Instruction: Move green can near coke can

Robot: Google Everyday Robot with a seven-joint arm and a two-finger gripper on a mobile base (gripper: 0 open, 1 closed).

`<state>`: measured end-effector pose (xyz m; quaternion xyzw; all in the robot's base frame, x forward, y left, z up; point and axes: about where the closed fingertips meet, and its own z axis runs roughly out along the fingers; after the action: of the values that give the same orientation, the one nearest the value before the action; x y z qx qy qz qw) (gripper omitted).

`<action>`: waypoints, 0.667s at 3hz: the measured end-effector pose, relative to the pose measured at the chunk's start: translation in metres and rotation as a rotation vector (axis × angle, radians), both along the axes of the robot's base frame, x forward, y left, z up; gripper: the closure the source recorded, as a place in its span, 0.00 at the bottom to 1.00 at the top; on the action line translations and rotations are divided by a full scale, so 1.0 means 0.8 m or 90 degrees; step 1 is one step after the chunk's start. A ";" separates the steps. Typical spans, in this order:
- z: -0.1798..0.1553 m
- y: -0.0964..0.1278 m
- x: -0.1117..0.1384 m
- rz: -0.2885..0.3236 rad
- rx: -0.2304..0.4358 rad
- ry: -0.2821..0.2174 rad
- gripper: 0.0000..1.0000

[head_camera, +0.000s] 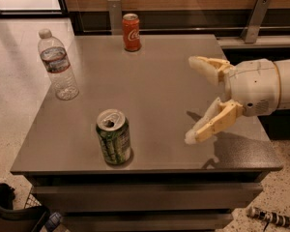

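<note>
The green can [114, 137] stands upright near the front edge of the grey table [159, 86], left of centre, its silver top opened. The coke can [131, 32] stands upright at the table's far edge. My gripper [193, 100] reaches in from the right over the table's right half, at about the green can's depth and well to its right. Its two cream fingers [211, 122] are spread wide apart and hold nothing.
A clear plastic water bottle [58, 65] stands upright at the table's left side. Metal brackets [254, 17] rise behind the table along a wooden wall. A dark object [14, 211] sits on the floor at the front left.
</note>
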<state>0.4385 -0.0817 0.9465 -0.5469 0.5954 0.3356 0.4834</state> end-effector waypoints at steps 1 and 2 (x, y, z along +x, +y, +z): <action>-0.002 0.003 0.000 0.003 0.002 0.000 0.00; -0.016 0.025 -0.003 0.022 0.017 0.003 0.00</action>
<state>0.4364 -0.0621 0.9336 -0.5502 0.5823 0.3529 0.4833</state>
